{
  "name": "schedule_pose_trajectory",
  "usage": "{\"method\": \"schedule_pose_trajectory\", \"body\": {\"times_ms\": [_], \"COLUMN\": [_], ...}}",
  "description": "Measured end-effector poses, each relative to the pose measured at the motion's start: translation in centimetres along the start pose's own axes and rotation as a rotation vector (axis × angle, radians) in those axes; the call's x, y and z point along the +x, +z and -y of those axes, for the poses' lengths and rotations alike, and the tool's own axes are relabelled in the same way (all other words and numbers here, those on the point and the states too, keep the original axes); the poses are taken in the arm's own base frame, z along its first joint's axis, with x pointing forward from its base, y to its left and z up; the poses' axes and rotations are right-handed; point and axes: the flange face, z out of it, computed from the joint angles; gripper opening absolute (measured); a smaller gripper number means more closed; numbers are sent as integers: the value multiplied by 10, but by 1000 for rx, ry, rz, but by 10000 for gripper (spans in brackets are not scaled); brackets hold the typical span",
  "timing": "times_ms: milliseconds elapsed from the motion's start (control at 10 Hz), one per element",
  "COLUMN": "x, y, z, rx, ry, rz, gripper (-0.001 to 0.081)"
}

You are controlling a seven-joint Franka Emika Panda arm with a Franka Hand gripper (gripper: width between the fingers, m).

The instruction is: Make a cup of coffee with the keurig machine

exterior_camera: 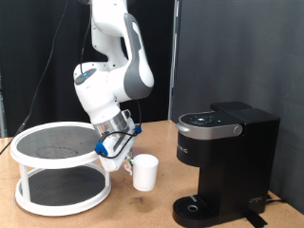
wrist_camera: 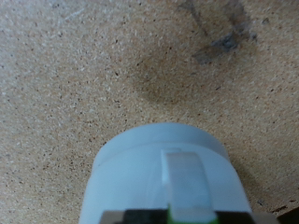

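Note:
The white cup (exterior_camera: 144, 173) is held upright above the wooden table, between a round rack and the keurig machine (exterior_camera: 226, 157). The machine is black, its top lid is down, and its drip base (exterior_camera: 195, 207) is bare. My gripper (exterior_camera: 124, 162) is at the cup's side towards the exterior view's left, shut on its handle. In the wrist view the cup (wrist_camera: 159, 173) fills the near part of the picture, with its handle (wrist_camera: 187, 179) pointing at the camera. My fingertips show along the wrist view's bottom edge.
A white two-tier round rack with dark mesh shelves (exterior_camera: 59, 163) stands at the exterior view's left, close beside my gripper. A black cable hangs behind the arm. A dark stain (wrist_camera: 220, 37) marks the table beyond the cup.

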Motion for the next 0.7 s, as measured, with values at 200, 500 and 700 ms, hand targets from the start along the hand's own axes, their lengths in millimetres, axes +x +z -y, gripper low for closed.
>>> {"method": "schedule_pose_trajectory", "body": {"times_ms": [200,500,700], "x": [-5,-12,-15], "y": [13,30,40], "z": [-5,-17,-26], "rx": [-17,-30,-27], "ry": [-6,-26,-31], "rz": [11,28,32], "gripper": [4,4,4]}}
